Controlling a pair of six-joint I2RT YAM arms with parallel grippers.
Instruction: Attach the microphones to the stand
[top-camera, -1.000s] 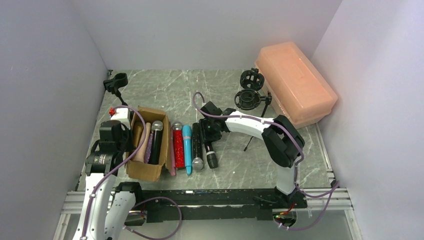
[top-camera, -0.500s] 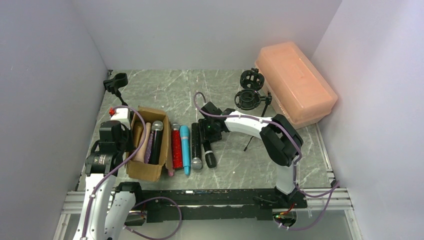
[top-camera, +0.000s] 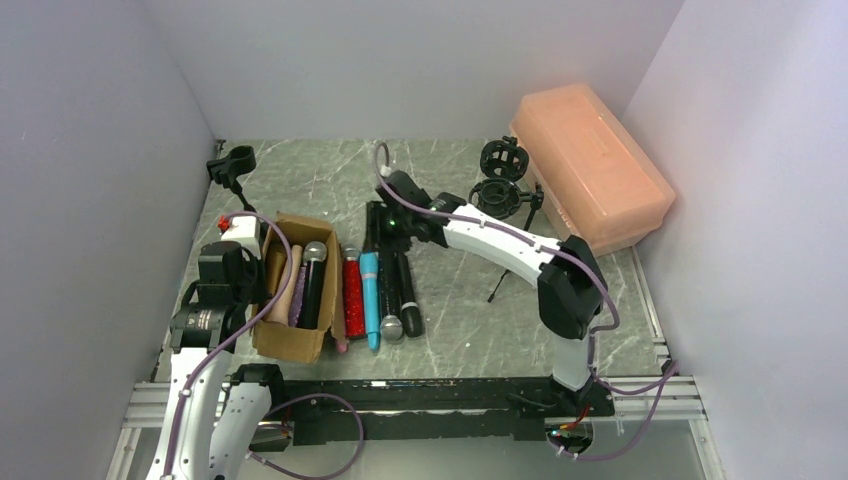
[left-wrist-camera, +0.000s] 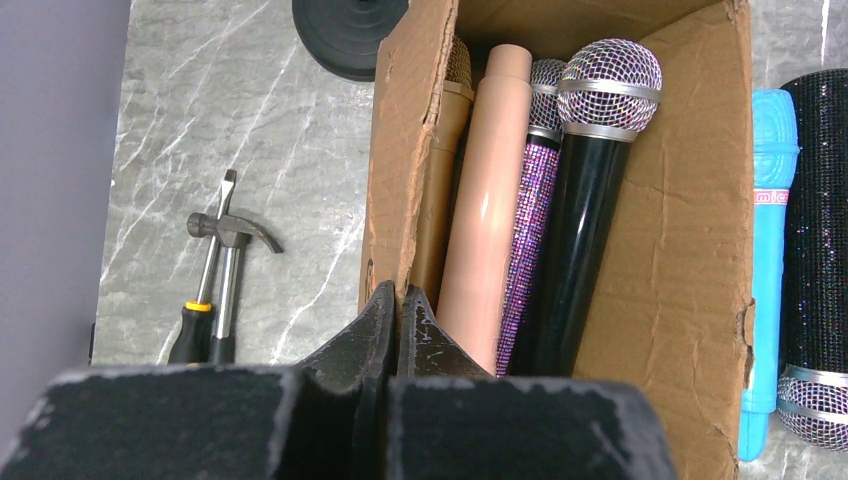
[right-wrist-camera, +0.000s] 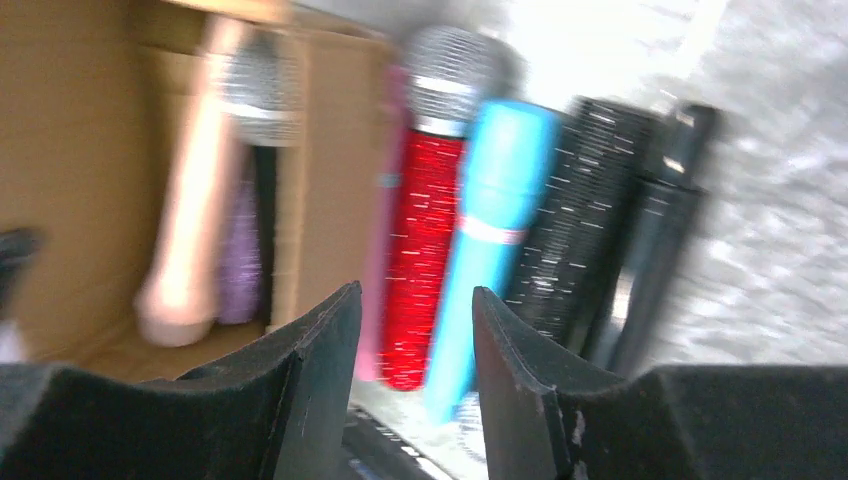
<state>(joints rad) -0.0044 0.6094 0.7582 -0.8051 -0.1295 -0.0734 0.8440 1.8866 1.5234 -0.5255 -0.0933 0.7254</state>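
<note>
Gold, peach (left-wrist-camera: 487, 215), purple glitter and black (left-wrist-camera: 590, 200) microphones lie in a cardboard box (top-camera: 292, 338). My left gripper (left-wrist-camera: 400, 295) is shut on the box's left wall, low at the left in the top view (top-camera: 254, 290). A pink, a red glitter (top-camera: 355, 298), a blue (top-camera: 371, 295) and two black microphones (top-camera: 398, 290) lie in a row on the table beside the box. My right gripper (top-camera: 384, 220) hovers open over the far end of that row, nothing between its fingers (right-wrist-camera: 415, 293). Shock-mount stands (top-camera: 497, 195) rise at the back right, a clip stand (top-camera: 232, 165) at the back left.
A peach plastic case (top-camera: 590, 165) fills the back right corner. A small hammer and a screwdriver (left-wrist-camera: 222, 265) lie left of the cardboard box, beside the clip stand's round black base (left-wrist-camera: 345, 25). Grey walls close in on three sides.
My right gripper has moved from over the black microphones to the far end of the row, up and left. The two black microphones now lie closer to the blue one. The left arm has not moved.
</note>
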